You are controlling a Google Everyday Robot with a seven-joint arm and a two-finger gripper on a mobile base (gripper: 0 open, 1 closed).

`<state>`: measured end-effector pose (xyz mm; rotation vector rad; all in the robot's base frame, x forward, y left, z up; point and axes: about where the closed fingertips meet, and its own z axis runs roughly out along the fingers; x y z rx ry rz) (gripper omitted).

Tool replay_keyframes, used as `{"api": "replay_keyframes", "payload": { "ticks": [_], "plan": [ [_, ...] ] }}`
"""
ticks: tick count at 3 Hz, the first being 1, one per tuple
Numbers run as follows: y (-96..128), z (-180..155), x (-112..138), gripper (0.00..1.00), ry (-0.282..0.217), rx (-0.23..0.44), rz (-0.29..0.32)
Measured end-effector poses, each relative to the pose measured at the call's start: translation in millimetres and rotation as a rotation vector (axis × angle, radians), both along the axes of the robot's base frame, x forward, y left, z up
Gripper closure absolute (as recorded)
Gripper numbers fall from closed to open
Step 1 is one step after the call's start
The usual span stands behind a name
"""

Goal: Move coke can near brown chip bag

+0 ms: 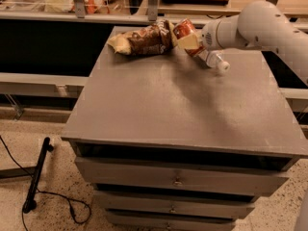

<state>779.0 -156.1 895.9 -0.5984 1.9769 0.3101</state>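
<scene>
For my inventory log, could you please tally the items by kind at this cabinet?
Bags: 1, the brown chip bag.
Cans: 1, the coke can, held by the end effector beside that bag.
Bottles: 1, the water bottle.
Total: 3

Grey cabinet top (183, 109); brown chip bag (144, 40) laid at far edge, left of middle; water bottle (214, 60) laid sideways toward far right corner; coke can (183, 28) held tilted by gripper (187, 37) at far edge, just beside bag.

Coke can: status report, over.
Gripper at far edge of table, shut on coke can. Can tilted, close beside brown chip bag. Water bottle lies under the arm; nothing between can and bag.
</scene>
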Motion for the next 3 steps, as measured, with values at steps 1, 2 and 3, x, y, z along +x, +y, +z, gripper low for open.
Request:
{"api": "replay_keyframes", "payload": {
  "ticks": [1,2,3],
  "plan": [
    [6,-18,0,1.00,0.042,-0.019,0.002],
    [11,-29,0,0.95,0.068,-0.023,0.016],
    [3,-38,-12,0.73,0.120,-0.003,0.034]
  ]
}}
